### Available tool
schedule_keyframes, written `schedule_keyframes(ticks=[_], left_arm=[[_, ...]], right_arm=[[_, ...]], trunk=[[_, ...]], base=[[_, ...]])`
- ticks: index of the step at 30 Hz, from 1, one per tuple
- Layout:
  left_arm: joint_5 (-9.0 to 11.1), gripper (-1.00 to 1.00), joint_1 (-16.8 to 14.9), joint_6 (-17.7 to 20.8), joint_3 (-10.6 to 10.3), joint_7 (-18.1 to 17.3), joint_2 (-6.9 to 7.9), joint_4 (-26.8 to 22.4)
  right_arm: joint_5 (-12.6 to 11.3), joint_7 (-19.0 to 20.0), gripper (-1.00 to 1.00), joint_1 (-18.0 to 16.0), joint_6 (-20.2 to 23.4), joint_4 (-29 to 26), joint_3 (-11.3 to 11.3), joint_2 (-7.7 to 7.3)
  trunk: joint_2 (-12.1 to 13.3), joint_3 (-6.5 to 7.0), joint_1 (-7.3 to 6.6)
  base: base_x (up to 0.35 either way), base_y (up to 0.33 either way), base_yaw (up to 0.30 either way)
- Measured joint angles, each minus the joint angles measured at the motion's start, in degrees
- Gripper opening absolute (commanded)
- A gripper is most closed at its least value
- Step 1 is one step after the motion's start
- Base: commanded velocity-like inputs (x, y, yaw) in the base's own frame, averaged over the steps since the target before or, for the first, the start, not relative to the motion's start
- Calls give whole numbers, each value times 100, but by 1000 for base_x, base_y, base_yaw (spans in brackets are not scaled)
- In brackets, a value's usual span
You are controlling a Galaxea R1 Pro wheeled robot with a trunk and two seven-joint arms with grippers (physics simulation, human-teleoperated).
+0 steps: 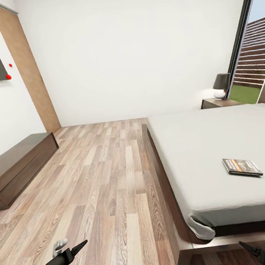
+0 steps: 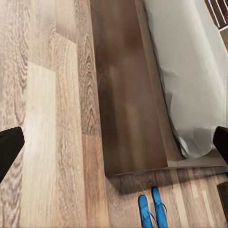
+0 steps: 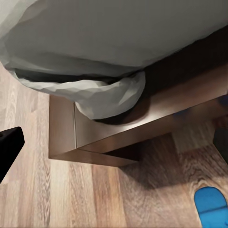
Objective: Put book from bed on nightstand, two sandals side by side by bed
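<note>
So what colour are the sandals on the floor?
Bright blue. The sandals show best in the left wrist view, lying together on the wood floor by the bed frame.

A: What is down there?

B: A wood floor (image 2: 47,118) with long brown planks, some light and some dark.

A: And the big dark board?

B: That is the bed frame (image 2: 128,95). It is dark brown and wide. The pale grey mattress (image 2: 190,61) lies on it, and its corner hangs over the frame a little.

A: I see something blue!

B: Yes, the two sandals (image 2: 153,209). They lie on the floor just past the end of the frame, side by side, very close together.

A: What are the black bits at the sides?

B: Those are the left gripper's fingertips (image 2: 8,147), one at each edge, far apart, with nothing between them.
</note>
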Motion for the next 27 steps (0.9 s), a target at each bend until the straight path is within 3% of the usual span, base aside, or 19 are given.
schedule_keyframes(ticks=[27], left_arm=[[0, 100, 0, 1, 0, 0, 0, 0]], right_arm=[[0, 0, 100, 0, 0, 5, 0, 2]], trunk=[[1083, 485, -593]], base=[[0, 0, 0]])
